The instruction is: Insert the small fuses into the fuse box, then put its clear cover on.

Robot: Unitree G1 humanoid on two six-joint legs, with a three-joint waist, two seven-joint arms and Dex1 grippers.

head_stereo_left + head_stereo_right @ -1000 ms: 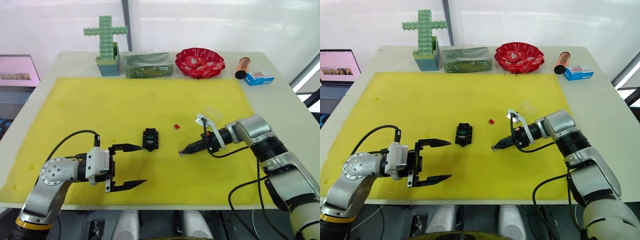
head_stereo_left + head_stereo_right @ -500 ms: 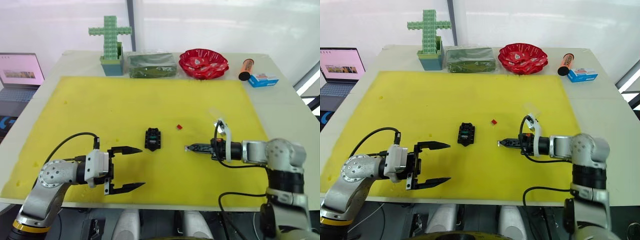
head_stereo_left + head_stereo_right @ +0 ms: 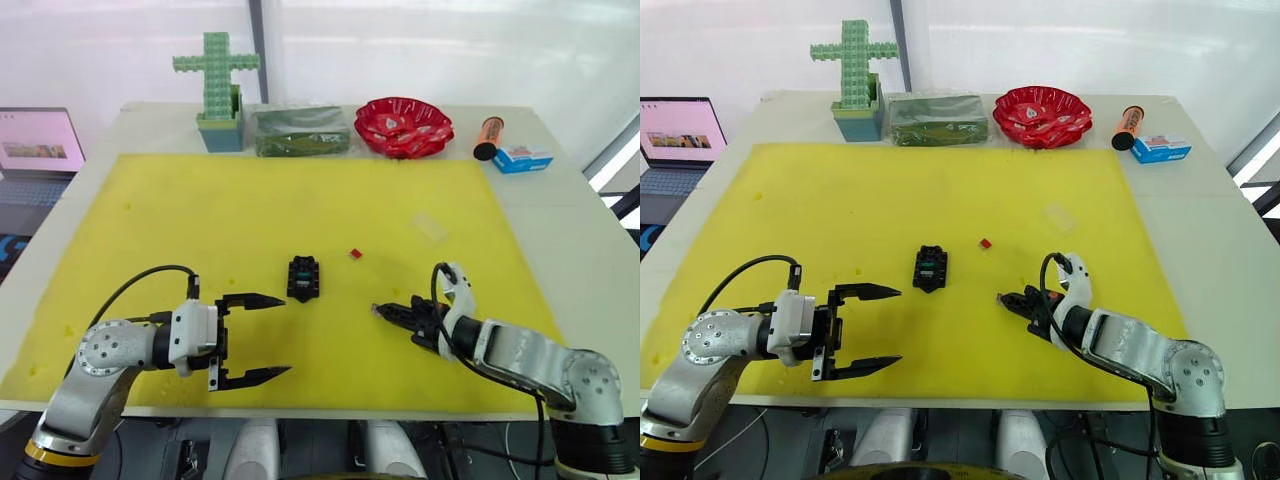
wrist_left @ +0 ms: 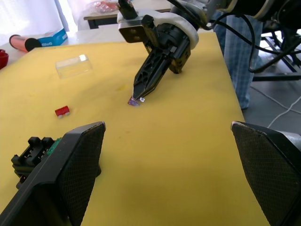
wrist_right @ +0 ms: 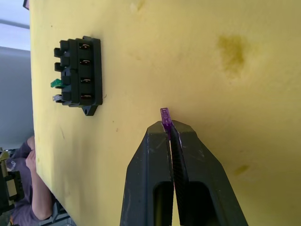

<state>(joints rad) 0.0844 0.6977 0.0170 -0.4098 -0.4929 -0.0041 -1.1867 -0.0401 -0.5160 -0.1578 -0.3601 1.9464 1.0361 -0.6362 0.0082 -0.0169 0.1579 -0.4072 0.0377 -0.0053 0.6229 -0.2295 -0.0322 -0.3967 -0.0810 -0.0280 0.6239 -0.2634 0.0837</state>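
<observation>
Small black rectangular plastic fuse box (image 3: 303, 277): slotted top, side tabs; near the centre of the yellow foam mat (image 3: 200, 220) on the worktop.
Tiny red plastic fuse (image 3: 355, 254): loose on the mat, near the box.
Tiny purplish translucent blade fuse (image 5: 165, 116): pinched at the tips of the right gripper (image 5: 169, 129).
Clear rectangular plastic cover (image 3: 430, 227): flat on the mat, well apart from the box.
Left gripper (image 3: 262, 337): fingers spread wide, empty.

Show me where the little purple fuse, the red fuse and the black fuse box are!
purple fuse (image 5: 165, 114), right wrist view: the tip poking out of the shut right pincer.
red fuse (image 3: 354, 254), left eye view: its middle, lying on the yellow mat.
fuse box (image 3: 303, 279), left eye view: its slotted top.
</observation>
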